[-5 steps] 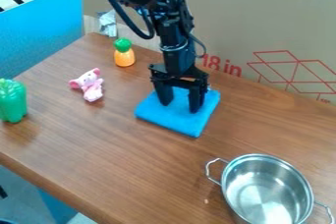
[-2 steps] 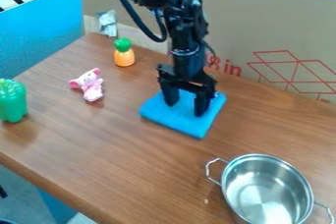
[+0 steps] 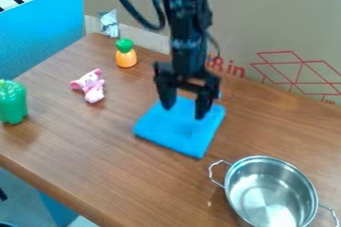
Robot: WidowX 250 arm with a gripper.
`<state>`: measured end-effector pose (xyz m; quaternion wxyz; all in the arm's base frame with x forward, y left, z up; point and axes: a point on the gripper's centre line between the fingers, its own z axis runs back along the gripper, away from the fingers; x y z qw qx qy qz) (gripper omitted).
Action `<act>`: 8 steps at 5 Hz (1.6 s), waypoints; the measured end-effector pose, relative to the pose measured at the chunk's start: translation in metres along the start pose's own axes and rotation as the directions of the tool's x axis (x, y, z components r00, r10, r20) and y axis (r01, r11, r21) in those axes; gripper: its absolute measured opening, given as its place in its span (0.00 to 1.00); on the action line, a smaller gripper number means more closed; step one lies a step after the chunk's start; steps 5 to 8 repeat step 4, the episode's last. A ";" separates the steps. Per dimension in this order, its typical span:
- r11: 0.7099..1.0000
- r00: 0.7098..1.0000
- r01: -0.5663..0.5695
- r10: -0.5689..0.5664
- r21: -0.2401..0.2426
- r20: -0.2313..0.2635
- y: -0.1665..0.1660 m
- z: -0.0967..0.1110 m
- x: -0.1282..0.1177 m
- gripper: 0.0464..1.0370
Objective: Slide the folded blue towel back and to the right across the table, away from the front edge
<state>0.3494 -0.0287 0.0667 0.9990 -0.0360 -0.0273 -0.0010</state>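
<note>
On table [image 3: 113, 161], saw blue cloth [image 3: 174, 139] lying flat under gripper [image 3: 183, 112], with jaws spread apart, perhaps touching fabric. Noted pot [image 3: 266, 191] at lower right, pink toy [image 3: 92, 90] and orange toy [image 3: 126, 58] toward upper left, pepper [image 3: 12, 103] at left edge.

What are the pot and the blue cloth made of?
The pot looks like smooth, shiny metal, maybe stainless steel: it is silvery, with bright reflections inside. The folded blue cloth looks like soft, dull fabric, because it lies flat with rounded edges and doesn't shine, though I can't tell which kind of fabric.
</note>
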 end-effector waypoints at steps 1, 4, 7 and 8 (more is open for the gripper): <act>0.999 0.999 -0.022 0.021 0.036 0.036 0.000 0.041 -0.013 0.96; 0.983 0.988 0.056 -0.029 0.177 -0.150 0.000 0.055 -0.093 0.96; 0.983 0.988 0.056 -0.029 0.177 -0.150 0.000 0.055 -0.093 0.96; 0.983 0.988 0.056 -0.029 0.177 -0.150 0.000 0.055 -0.093 0.96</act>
